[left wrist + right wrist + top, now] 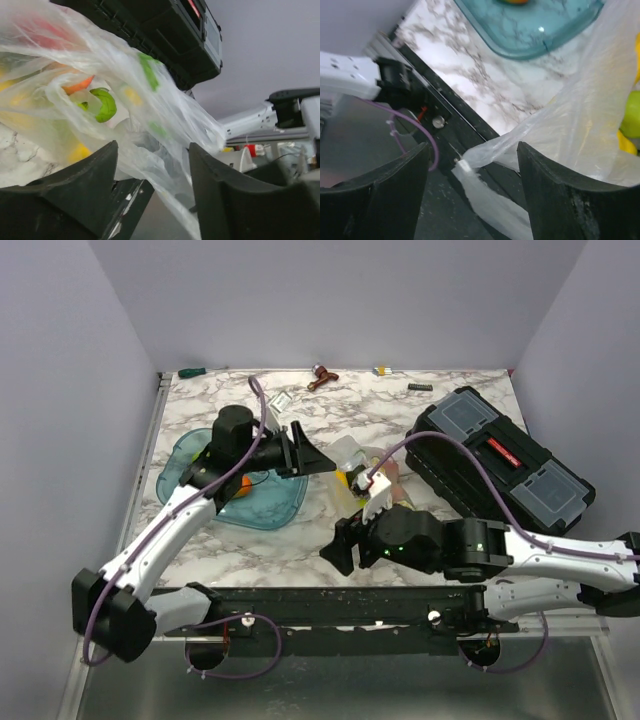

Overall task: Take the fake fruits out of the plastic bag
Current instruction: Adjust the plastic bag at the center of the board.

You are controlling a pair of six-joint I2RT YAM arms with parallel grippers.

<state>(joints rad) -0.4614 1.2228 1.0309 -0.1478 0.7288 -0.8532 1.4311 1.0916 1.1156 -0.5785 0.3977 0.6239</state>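
The plastic bag (365,478) lies crumpled on the marble table between my two grippers. In the left wrist view the bag (150,115) fills the left and middle of the frame, and green (102,104), orange (77,85) and yellow (80,151) fake fruits show through it. My left gripper (318,462) (152,147) is open, with bag film lying between its fingers. My right gripper (338,548) (472,147) is open near the table's front edge, and a loose tail of the bag (485,195) hangs between its fingers. A green fruit (632,120) shows inside the bag at the right of that view. An orange fruit (241,486) lies in the teal tray (270,510).
A black toolbox (500,460) stands at the right, just behind the bag. A green-handled screwdriver (190,371), a brown tool (322,377) and small parts lie along the back edge. The black front rail (470,125) runs below the right gripper.
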